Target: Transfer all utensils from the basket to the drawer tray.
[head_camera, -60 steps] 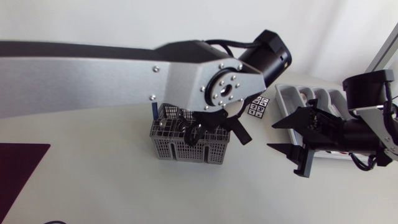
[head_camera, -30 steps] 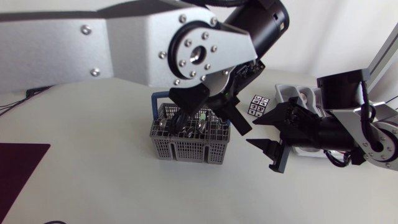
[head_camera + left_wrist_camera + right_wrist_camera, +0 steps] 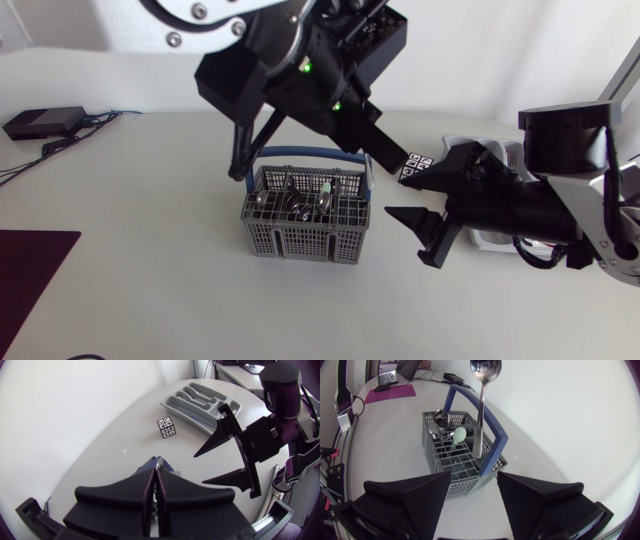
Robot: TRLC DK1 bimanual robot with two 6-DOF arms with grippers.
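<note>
Right gripper (image 3: 474, 476), spread and empty, faces basket (image 3: 427, 440); tall spoon (image 3: 481, 410) hangs in the air just ahead of it, beside blue handle (image 3: 497, 435); left gripper (image 3: 152, 472), pressed together, holds it from above; advise straddling spoon's stem in the air, then taking it from left gripper.

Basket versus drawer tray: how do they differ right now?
The basket is mesh with a blue handle; the drawer tray is solid-walled and handleless. The basket holds utensils; the tray's compartments already hold some too. Both are grey, on the table.
</note>
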